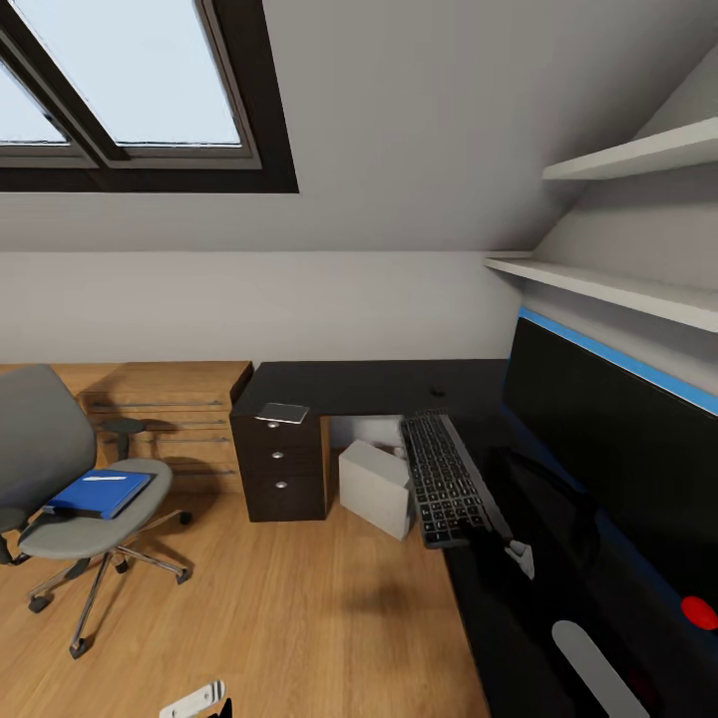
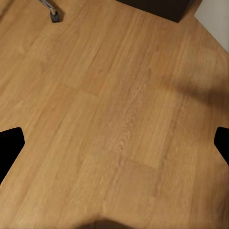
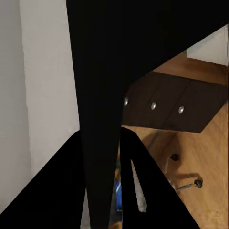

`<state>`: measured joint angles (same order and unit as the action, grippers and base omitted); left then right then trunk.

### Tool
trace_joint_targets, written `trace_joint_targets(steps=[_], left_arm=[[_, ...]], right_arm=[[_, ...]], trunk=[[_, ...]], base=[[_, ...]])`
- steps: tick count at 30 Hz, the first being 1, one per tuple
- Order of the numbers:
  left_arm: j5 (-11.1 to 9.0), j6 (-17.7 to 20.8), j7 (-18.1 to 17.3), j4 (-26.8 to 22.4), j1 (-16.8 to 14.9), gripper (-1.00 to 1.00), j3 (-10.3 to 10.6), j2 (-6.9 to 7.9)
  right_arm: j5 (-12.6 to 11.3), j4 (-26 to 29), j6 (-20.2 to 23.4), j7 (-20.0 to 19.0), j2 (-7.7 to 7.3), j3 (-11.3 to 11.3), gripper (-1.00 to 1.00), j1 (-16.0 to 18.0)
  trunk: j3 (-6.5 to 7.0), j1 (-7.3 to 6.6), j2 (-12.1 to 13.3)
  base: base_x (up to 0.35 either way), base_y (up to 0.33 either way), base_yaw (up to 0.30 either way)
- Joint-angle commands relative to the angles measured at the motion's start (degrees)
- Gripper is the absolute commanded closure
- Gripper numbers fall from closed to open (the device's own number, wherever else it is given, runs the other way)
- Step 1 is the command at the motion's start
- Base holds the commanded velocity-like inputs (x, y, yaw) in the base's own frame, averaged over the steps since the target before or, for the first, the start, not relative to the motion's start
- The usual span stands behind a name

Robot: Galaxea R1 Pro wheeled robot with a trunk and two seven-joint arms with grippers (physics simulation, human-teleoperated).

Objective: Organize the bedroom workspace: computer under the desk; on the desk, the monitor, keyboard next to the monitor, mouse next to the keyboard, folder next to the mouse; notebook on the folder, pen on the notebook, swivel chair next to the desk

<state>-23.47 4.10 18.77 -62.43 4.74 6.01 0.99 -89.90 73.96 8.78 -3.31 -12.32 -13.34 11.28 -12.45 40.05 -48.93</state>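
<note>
The monitor (image 1: 623, 454) ran off the head view's right edge, its foot in sight. The swivel chair (image 1: 70, 479) was cut by the left edge. The mouse (image 1: 437, 391) was too small to make out. In the right wrist view, black shapes hid only the edge of the drawer unit (image 3: 164, 107).

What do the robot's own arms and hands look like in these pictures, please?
The right arm looks glossy black, with a pale grey oblong panel and a round red mark. Of the left arm, a small white slotted piece with a black part beside it shows. The left hand has plain black, blunt fingers. The right hand has black, tapering fingers.
</note>
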Motion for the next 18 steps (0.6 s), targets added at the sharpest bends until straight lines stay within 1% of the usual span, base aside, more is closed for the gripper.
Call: trace_joint_targets(steps=[1, 2, 3, 5, 6, 7, 12, 18], left_arm=[[-0.3, 0.2, 0.5, -0.1, 0.0, -1.00, 0.2, 0.07], [-0.3, 0.2, 0.5, -0.1, 0.0, -1.00, 0.2, 0.07], [-0.3, 0.2, 0.5, -0.1, 0.0, -1.00, 0.2, 0.06], [-0.3, 0.2, 0.5, -0.1, 0.0, -1.00, 0.2, 0.06], [-0.3, 0.1, 0.5, -0.1, 0.0, -1.00, 0.3, 0.06], [-0.3, 0.1, 0.4, -0.1, 0.0, -1.00, 0.4, 0.06], [-0.3, 0.1, 0.3, -0.2, 0.0, -1.00, 0.4, 0.06], [-0.3, 0.1, 0.3, -0.2, 0.0, -1.00, 0.4, 0.06]], right_arm=[[-0.6, -0.7, 1.3, -0.3, -0.09, 0.3, 1.00, 0.1], [-0.6, -1.4, 1.9, -0.4, -0.11, 0.8, 1.00, 0.1], [-0.7, -2.4, 2.9, -0.3, -0.19, 2.5, 1.00, 0.1], [-0.7, -2.8, 4.1, -0.3, -0.25, 4.3, 1.00, 0.1], [-0.6, -4.2, 7.4, -0.3, -0.23, 8.4, 1.00, 0.1], [-0.5, -5.9, 9.1, -0.4, -0.09, 10.4, 1.00, 0.1], [-0.4, -6.8, 9.6, -0.3, -0.04, 10.8, 1.00, 0.2], [-0.3, -9.4, 9.7, -0.2, -0.07, 10.9, 1.00, 0.6]], trunk=[[-0.06, 0.01, -0.1], [-0.06, 0.01, -0.1], [-0.06, 0.01, -0.1], [-0.06, 0.01, -0.1], [-0.06, 0.01, -0.1], [-0.06, 0.01, -0.1], [-0.06, 0.01, -0.1], [-0.06, 0.01, -0.1]], base=[[0.000, 0.000, 0.000], [0.000, 0.000, 0.000], [0.000, 0.000, 0.000], [0.000, -0.004, 0.000], [-0.085, -0.194, 0.000], [-0.075, -0.148, 0.000], [-0.021, -0.041, 0.000], [-0.003, -0.005, 0.000]])
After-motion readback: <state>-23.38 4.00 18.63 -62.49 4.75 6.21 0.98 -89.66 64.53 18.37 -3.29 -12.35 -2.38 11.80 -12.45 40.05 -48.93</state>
